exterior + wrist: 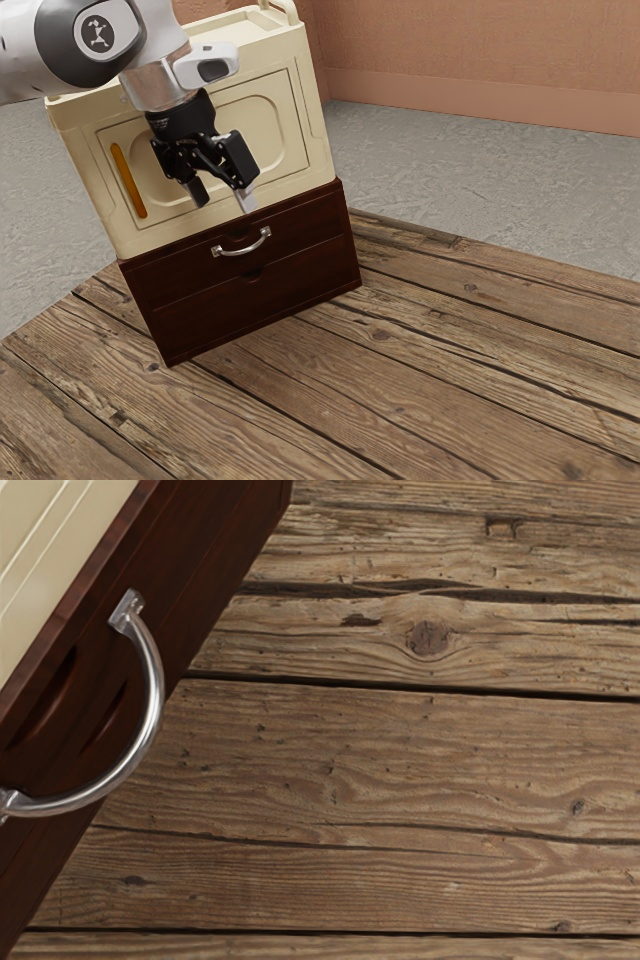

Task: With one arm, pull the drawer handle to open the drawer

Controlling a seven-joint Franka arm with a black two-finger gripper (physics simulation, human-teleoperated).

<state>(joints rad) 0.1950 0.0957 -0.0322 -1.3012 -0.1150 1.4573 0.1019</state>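
We're prob. pre-grasp: pincer [222,197] w/ fingers apart, nothing btwn, above the handle [243,250] on the upper drawer [305,226], front flush. Next we'd lower, straddle the handle, grip, then pull outward.

**Obs.: soft, mostly even light around the claw [223,198]**

Exterior view: moderate brightness. Pale upper faces of the arm [165,75] above the claw catch the most light, undersides grade to grey; source reads as overhead, exact position undetermined. Behind the claw, the cream cabinet [90,130] is bright, its shading gentle. Below the claw, the dark drawer front [300,285] returns little light; the metal handle [245,248] glints. Farther off, grey floor [450,170] and warm-toned wall [480,60] are evenly lit.

Wrist view: narrow white glare follows the handle's curve; faint reddish sheen on the drawer front. Wooden table [420,760] evenly lit, seams running straight to the edges.
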